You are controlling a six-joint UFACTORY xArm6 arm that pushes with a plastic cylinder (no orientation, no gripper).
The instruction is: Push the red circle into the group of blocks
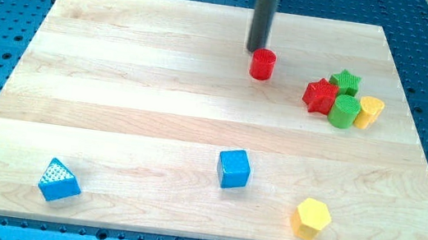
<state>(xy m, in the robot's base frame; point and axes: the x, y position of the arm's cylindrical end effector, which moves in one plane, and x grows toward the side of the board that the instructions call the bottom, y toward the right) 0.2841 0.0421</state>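
My tip (255, 50) sits just upper left of the small red circle block (263, 64).
No claw, nothing held; the 4-block group (341, 99) lies right, slightly lower.

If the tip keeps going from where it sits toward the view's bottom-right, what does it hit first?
My tip would meet the red circle first; it sits just to the tip's lower right, seemingly touching or nearly so. Beyond it in that line lies the group: red star, green star, green cylinder, yellow block.
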